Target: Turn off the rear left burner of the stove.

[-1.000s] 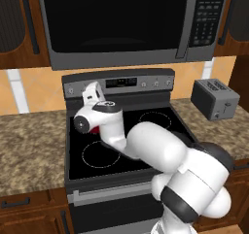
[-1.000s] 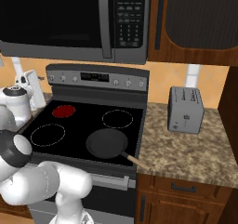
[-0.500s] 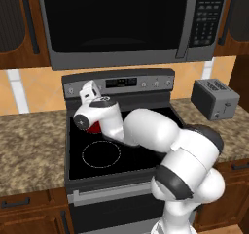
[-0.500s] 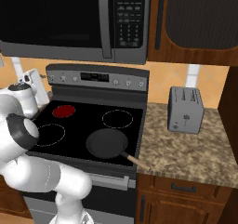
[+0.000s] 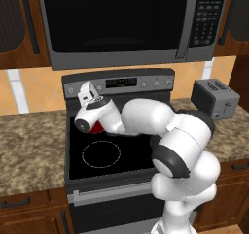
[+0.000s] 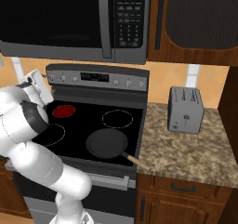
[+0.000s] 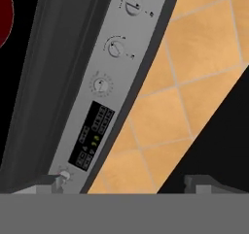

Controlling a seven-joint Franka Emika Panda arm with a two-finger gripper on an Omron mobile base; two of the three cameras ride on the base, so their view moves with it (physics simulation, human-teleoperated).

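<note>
Heat is shown on the rear left burner (image 6: 64, 110) as a solid red disc, so the task is judged not yet done. That burner lies on the black glass of the stove (image 6: 135, 125) at its back left, just in front of the grey back panel (image 6: 135, 74). The panel is taken as the landmark: its small knobs (image 6: 128, 83) and digital display (image 6: 95, 76) run along it, and the gripper (image 5: 86, 93) is held up close to its left end, presumably because the control for that burner sits there.

In the hand view the panel is seen rolled onto a slant, with three knobs (image 7: 114, 47) in a row above the display (image 7: 92, 141) and a fourth knob (image 7: 64, 175) low down beside one fingertip. The jaws stand wide apart, and nothing is gripped between them. Which knob governs the rear left burner cannot be read from the markings, which are too small.

From the right base view a frying pan (image 6: 107, 143) is shown on the front right of the glass, and a toaster (image 6: 185, 109) on the counter well to the panel's right. In the left base view the pan is hidden behind the arm, and only a red sliver of the burner shows below the wrist.
</note>
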